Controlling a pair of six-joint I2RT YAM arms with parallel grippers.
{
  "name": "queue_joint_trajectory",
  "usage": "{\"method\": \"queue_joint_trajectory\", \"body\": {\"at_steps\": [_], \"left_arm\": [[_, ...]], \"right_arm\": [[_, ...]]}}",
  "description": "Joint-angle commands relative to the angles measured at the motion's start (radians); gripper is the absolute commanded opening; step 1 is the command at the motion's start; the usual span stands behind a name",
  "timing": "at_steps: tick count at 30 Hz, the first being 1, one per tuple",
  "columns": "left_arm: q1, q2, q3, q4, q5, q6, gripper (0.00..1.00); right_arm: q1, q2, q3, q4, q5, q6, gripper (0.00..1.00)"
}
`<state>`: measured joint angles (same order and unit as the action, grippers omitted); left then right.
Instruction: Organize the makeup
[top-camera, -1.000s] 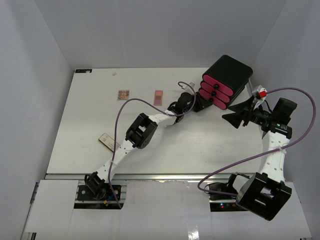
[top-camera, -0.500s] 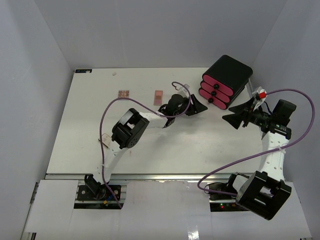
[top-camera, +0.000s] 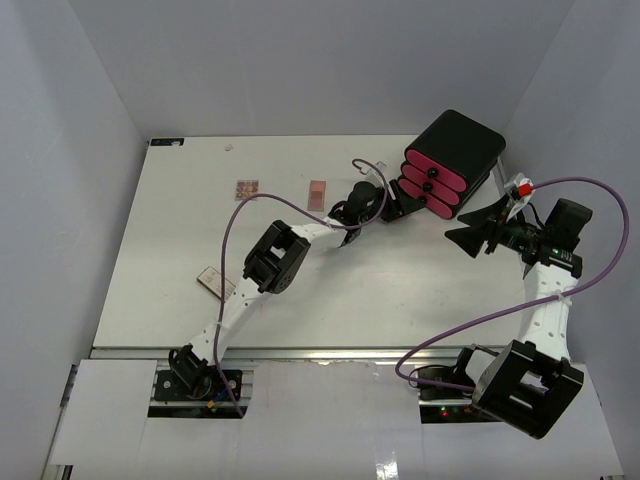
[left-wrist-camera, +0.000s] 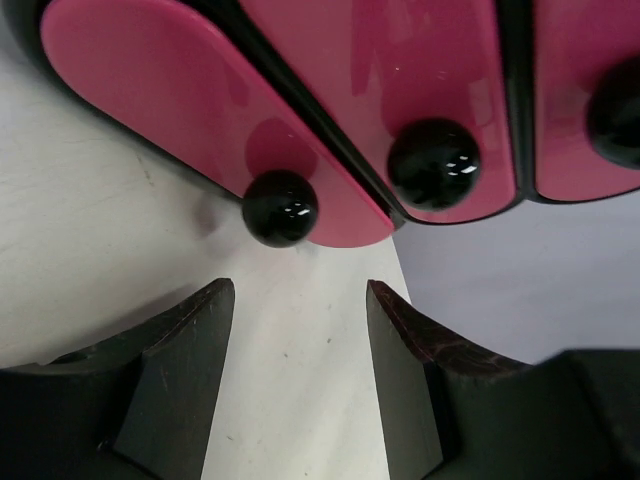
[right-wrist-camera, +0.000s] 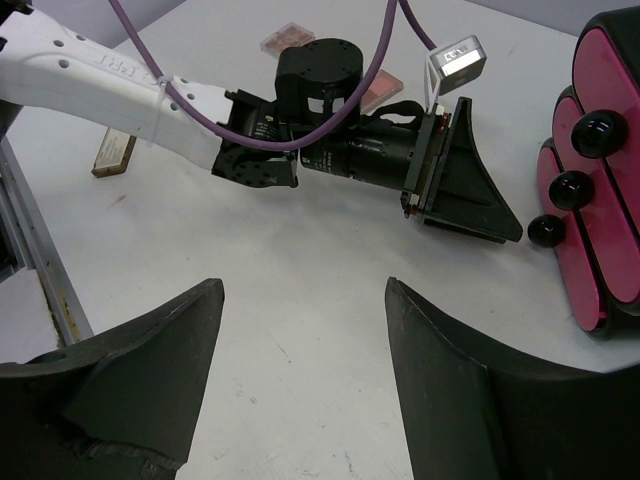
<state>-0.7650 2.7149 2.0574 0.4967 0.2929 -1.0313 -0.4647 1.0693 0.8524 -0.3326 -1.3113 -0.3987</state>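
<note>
Left fingers (left-wrist-camera: 185, 345) gape empty just short of the bottom drawer knob (left-wrist-camera: 280, 208); right fingers (right-wrist-camera: 130, 370) gape empty near the right edge of the desk (top-camera: 160, 240). The flat pink compact (top-camera: 318, 194) toward the far edge (light, stiff, likely slick and brittle) wants pinching across its narrow sides.

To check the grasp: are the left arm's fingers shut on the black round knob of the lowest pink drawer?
No, open: the left fingers stand apart, and the black round knob sits beyond their tips, untouched.
</note>
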Motion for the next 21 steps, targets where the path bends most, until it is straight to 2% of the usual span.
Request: {"method": "queue_joint_trajectory", "body": {"at_steps": [1, 11, 21], "left_arm": [[0.003, -0.001, 0.079, -0.043, -0.035, -0.025, 0.66], [0.001, 0.081, 0.187, -0.069, -0.071, -0.065, 0.66], [-0.007, 0.135, 0.258, -0.068, -0.094, -0.092, 0.60]], "right_arm": [[-0.005, 0.006, -0.001, 0.032, -0.020, 0.012, 0.72], [-0.005, 0.004, -0.001, 0.033, -0.020, 0.018, 0.72], [-0.006, 0.008, 0.000, 0.035, -0.020, 0.024, 0.72]]}}
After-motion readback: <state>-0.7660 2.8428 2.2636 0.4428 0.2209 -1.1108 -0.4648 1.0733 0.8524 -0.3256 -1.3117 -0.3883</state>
